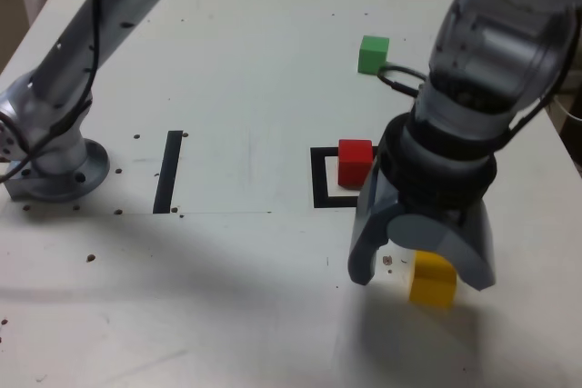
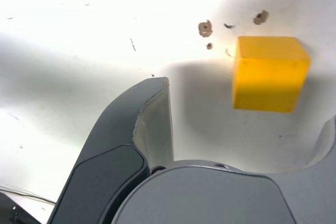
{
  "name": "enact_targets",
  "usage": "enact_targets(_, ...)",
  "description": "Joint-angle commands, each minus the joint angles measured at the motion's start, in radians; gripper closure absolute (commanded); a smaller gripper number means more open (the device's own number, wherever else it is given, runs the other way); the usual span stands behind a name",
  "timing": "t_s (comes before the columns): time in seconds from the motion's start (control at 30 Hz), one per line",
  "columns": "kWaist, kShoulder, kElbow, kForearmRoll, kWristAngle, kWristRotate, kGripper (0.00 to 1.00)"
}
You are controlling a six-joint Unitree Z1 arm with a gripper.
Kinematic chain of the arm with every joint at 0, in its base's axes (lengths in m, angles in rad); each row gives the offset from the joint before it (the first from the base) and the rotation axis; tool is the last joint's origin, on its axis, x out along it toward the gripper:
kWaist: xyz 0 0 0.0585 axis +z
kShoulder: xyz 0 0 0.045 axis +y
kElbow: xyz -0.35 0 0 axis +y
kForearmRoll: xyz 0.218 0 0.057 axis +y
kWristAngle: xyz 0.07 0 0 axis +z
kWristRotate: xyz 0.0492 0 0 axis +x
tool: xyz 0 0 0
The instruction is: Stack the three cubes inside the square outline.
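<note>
The red cube (image 1: 355, 162) sits on the square outline (image 1: 320, 186), covering most of its white centre, which fits its role as the base of the stack. Only the outline's side and both corners on the exterior view's left show, with parts of the far and near edges; the rest is hidden behind the cube and the arm.

The gripper (image 1: 424, 272) hangs over the yellow cube (image 1: 433, 279), pointing down at the tabletop (image 1: 245, 70), jaws spread wide and empty. In the wrist view the yellow cube (image 2: 270, 73) lies between the two jaws, nearer one than the other, with clear gaps on both sides; nothing is gripped. The spread is evidently to let the jaws straddle the block before closing.

The green cube (image 1: 373, 54) stands well apart, towards the far edge of the tabletop, untouched. A straight black strip (image 1: 168, 171) lies to the exterior view's left of the outline and plays no part.

Assessment: one cube placed, two outstanding. The yellow cube appears to be the next pick. The gripper likely needs to centre on it and descend before closing; an off-centre close could push or twist the block.
</note>
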Motion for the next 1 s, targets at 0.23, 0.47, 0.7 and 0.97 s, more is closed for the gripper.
enact_targets(0.23,0.004,0.075,-0.065,0.021,-0.014,0.031,0.05)
enact_targets(0.47,0.019,0.106,-0.07,0.026,-0.027,0.04,0.2)
enact_targets(0.7,0.02,0.112,-0.08,0.035,-0.021,0.028,0.52)
enact_targets(0.97,0.017,0.115,-0.105,0.034,-0.007,0.041,0.72)
